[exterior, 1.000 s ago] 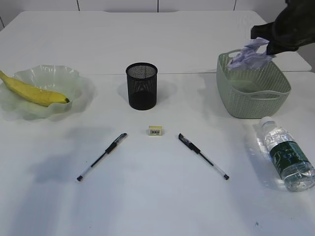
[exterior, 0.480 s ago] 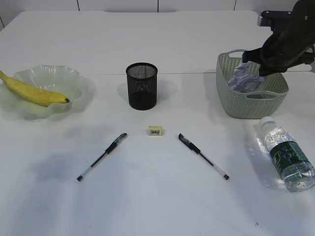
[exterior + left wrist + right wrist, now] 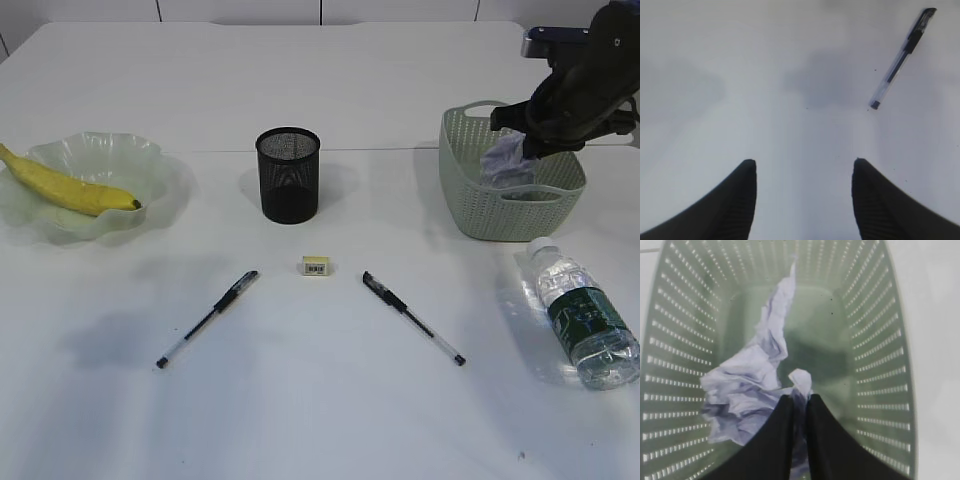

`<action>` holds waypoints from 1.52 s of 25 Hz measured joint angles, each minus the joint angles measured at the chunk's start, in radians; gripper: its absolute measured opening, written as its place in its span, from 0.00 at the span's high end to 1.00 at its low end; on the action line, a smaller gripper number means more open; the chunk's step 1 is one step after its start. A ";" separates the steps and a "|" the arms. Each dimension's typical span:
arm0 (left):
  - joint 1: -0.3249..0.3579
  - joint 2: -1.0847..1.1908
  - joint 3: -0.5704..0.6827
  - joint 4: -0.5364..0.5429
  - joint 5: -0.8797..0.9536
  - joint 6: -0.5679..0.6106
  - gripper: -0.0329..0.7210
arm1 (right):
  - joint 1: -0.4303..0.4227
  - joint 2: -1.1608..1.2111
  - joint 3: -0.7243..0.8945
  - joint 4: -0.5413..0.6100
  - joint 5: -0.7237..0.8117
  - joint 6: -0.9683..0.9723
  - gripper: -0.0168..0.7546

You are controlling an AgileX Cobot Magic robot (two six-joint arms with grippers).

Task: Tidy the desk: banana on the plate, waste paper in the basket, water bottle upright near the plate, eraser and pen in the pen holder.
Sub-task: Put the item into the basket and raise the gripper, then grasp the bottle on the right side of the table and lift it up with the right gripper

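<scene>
- Worktop (image 3: 320,420): white, fills most of the exterior frame.
- Basket (image 3: 470,200): green, woven, upper right. Right arm reaches down over it.
- Plate (image 3: 150,165): pale, wavy-edged, far left, with the banana (image 3: 65,185) lying across it.
- Water bottle (image 3: 585,320): lower right, on its side just in front of the basket, cap end toward the basket.
- Pen holder (image 3: 288,173): black mesh, upright, centre of frame.
- Waste paper (image 3: 747,385): crumpled, hangs inside the basket; whether it touches the floor cannot be told.
- Right pincer (image 3: 799,402): tips nearly together, pinching a fold of the waste paper.
- Left pincer (image 3: 802,167): lower edge of the left wrist view, tips spread wide, holding nothing, above bare worktop.
- Left pen (image 3: 207,319): lower left of centre, flat on the worktop; also seen upper right in the left wrist view.
- Right pen (image 3: 413,317): lower right of centre, flat.
- Eraser (image 3: 315,265): small, yellowish, between the two pens, in front of the pen holder.
</scene>
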 joint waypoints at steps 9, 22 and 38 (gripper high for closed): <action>0.000 0.000 0.000 -0.002 -0.001 0.000 0.40 | 0.000 0.000 -0.006 -0.001 0.052 0.038 0.54; 0.000 0.000 0.000 -0.003 -0.001 0.000 0.40 | -0.001 -0.132 -0.105 0.012 0.394 -0.106 0.53; 0.000 0.000 0.000 0.045 0.070 0.000 0.40 | -0.001 -0.288 0.054 0.182 0.619 -0.312 0.53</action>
